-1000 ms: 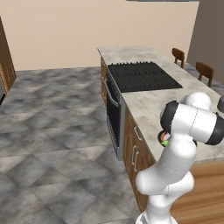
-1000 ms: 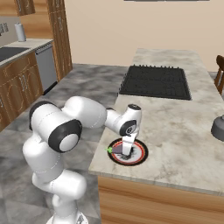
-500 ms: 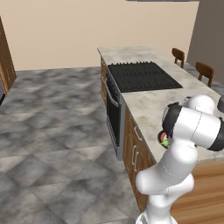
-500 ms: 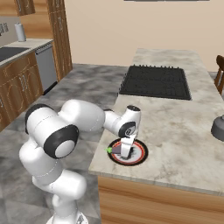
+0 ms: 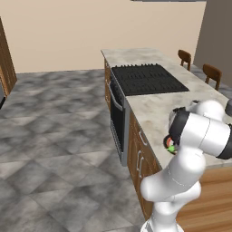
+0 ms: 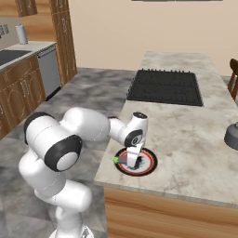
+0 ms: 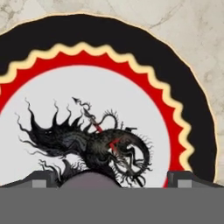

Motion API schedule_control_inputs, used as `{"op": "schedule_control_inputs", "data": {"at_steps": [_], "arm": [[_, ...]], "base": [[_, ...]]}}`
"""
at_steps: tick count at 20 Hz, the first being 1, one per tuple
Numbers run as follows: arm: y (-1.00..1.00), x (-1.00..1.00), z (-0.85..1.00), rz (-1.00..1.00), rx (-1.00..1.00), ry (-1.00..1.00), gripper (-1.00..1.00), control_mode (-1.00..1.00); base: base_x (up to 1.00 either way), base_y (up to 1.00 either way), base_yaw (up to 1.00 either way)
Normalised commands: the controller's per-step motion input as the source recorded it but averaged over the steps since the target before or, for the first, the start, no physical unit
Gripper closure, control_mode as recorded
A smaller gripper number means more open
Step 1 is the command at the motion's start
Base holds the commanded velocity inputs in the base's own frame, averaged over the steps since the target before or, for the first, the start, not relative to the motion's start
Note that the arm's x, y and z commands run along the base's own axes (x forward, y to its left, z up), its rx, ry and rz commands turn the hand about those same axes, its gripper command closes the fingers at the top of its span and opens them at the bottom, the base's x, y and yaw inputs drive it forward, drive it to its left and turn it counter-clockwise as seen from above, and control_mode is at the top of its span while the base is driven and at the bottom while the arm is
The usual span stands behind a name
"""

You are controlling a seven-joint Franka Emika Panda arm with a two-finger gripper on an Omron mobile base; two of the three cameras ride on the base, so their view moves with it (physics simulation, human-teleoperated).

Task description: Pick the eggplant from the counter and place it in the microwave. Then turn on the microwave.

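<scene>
The eggplant (image 6: 122,160) lies on a round red-rimmed plate (image 6: 148,163) near the counter's (image 6: 186,125) front edge, green stem (image 6: 115,160) pointing left. My gripper (image 6: 132,163) reaches straight down onto the plate and stands open, one finger on each side of the eggplant. In the hand view the fingertips (image 7: 43,179) are wide apart, and the eggplant's dull purple top (image 7: 89,181) shows between them over the plate's black pattern (image 7: 100,142). In the left base view my arm hides the gripper; only the plate's edge (image 5: 168,144) and the eggplant's green stem show. The microwave is out of view.
A black cooktop (image 6: 165,87) sits further back on the counter, with a dark-fronted oven (image 5: 117,120) below it. A dark pot (image 6: 232,135) stands at the right edge. Chairs (image 5: 212,72) are beyond the counter. A second counter with a sink (image 6: 14,51) lies far left.
The hand has sunk a little toward the plate and the arm's upper joints have shifted slightly. The eggplant and plate have not moved.
</scene>
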Motion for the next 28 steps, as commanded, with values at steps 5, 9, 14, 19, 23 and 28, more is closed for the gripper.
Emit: {"op": "schedule_control_inputs", "data": {"at_steps": [5,9,14,19,23,28], "arm": [[0.0,0.0,0.22,0.0,0.0,-0.05,-1.0,-1.0],[0.04,-0.08,0.12,0.0,0.0,-0.02,-1.0,-1.0],[0.23,-0.28,0.0,0.06,0.0,-0.01,-1.0,-1.0],[0.18,-0.11,0.02,0.06,0.0,-0.03,-1.0,-1.0],[0.03,0.0,0.01,0.01,0.0,-0.08,-1.0,-1.0],[0.01,0.0,0.0,0.0,0.0,-0.07,-1.0,-1.0]], "base": [[0.0,0.0,0.0],[0.0,0.0,0.0],[0.0,0.0,0.0],[0.0,0.0,0.0],[0.0,0.0,0.0],[0.0,0.0,0.0]]}}
